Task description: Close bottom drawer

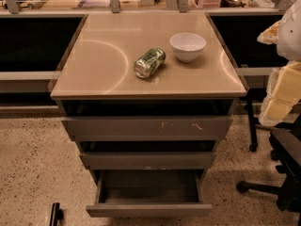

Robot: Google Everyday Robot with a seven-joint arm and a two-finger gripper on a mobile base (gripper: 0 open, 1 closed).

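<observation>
One thing stands pulled out at 6 o'clock, the bottom drawer [148, 210], seemingly empty, likely light and free-sliding, best pushed flat mid-front; the right gripper is in sight at the right edge, wide open.

A tan, glossy table [103, 60] carries a green can [149, 62] lying on its side near the middle. A white bowl [187, 46] stands upright just to the can's right and a little farther back, not touching it. Below the top sit a tall grey drawer front with pale scratch marks [146, 127] and a plain middle grey front [147, 160]. The floor [33, 173] is speckled. A black office chair [284, 173] stands at the right, and a small black object [55, 214] shows at the lower left.
</observation>
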